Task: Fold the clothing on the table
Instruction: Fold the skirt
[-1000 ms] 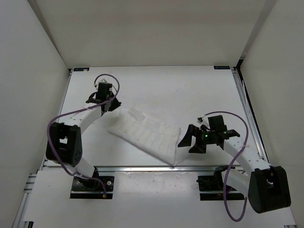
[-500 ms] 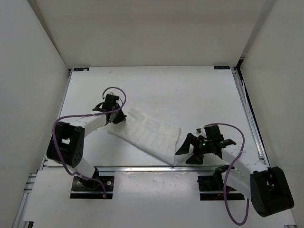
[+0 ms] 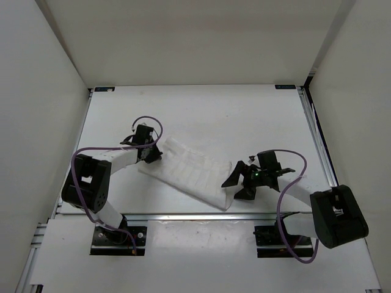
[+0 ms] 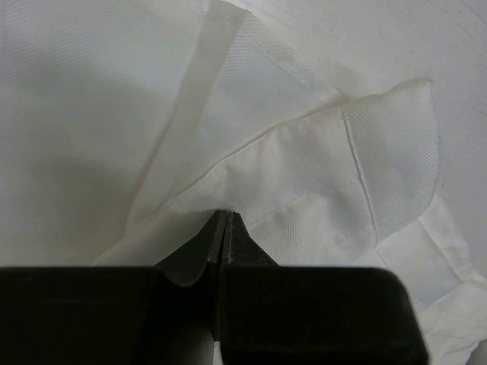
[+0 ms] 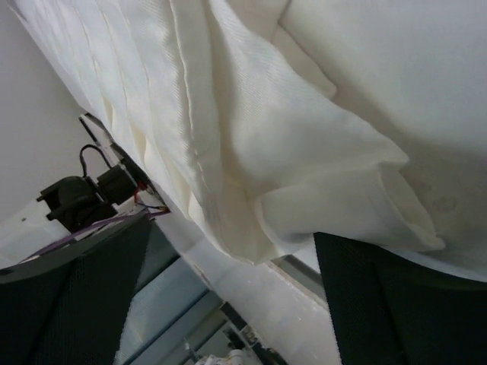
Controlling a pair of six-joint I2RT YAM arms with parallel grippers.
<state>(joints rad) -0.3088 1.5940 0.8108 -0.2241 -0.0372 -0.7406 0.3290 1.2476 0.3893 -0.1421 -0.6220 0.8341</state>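
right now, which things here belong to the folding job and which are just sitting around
Job: clothing, table, left gripper shut on the clothing's edge, right gripper open at its other end.
Not the job: purple cables, white side walls.

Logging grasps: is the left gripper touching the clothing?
Touching. The left wrist view shows the left gripper with its jaws shut, pinching a fold of the clothing.

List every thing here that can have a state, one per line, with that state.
clothing: rumpled and partly folded, lying on the table.
left gripper: shut on the clothing's edge.
right gripper: open, with a finger on either side of a rolled edge, not gripping.
table: carries the clothing.
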